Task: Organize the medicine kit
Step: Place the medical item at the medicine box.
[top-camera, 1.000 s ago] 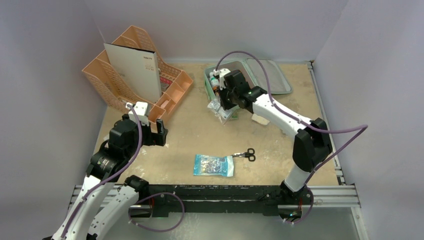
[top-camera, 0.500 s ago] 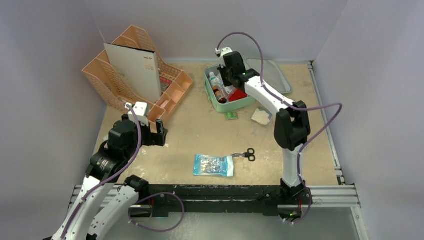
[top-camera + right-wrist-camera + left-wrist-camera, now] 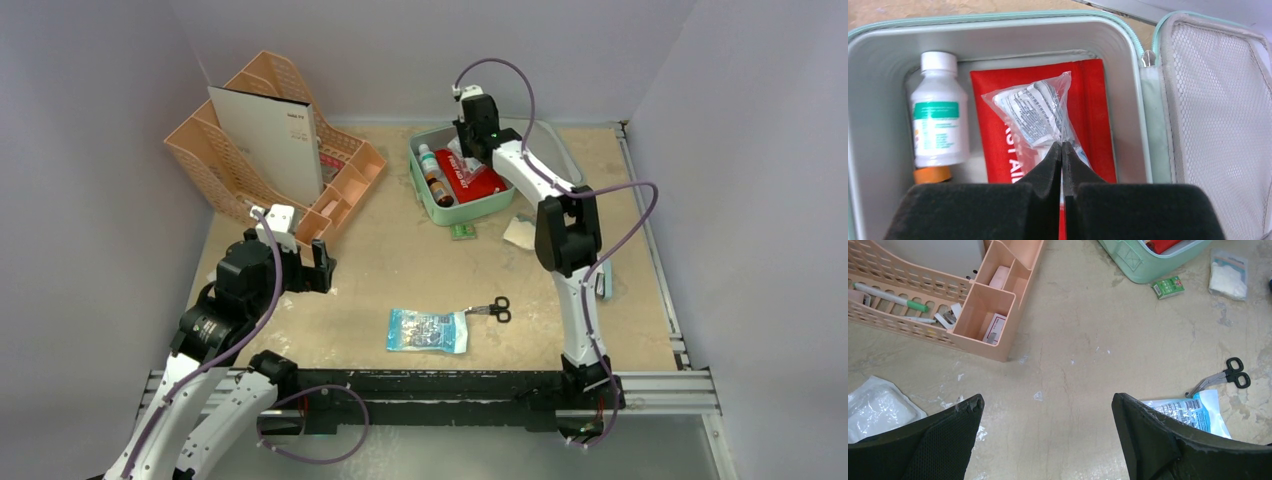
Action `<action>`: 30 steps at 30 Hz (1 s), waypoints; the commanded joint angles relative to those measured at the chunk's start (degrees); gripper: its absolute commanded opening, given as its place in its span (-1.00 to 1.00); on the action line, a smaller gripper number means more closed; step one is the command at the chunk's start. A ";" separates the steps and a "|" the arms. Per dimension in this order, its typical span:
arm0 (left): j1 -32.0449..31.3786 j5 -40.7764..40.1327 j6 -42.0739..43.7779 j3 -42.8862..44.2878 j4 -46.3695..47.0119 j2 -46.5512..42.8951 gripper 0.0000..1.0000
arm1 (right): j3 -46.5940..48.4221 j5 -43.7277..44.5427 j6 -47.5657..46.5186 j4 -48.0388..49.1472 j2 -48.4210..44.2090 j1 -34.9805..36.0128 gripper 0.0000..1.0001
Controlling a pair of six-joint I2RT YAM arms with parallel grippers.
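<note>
Over the table (image 3: 400, 255), right arm (image 3: 520, 175) stretched to the medicine kit (image 3: 998, 20), right gripper (image 3: 1062, 144) pinching a packet (image 3: 1033, 112); left gripper (image 3: 1047, 400) wide.

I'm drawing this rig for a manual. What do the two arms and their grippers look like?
Both arms are built alike: the left arm and right arm have white tubular links joined by chunky black joint housings. A purple cable loops along each. The left gripper and right gripper each have two black wedge-shaped fingers with textured faces, and a small white camera mount behind.
</note>
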 commanded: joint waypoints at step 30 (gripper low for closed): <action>0.11 0.22 0.53 1.86 1.74 2.09 0.97 | -8.08 -2.03 10.07 2.54 -12.31 -3.38 -0.01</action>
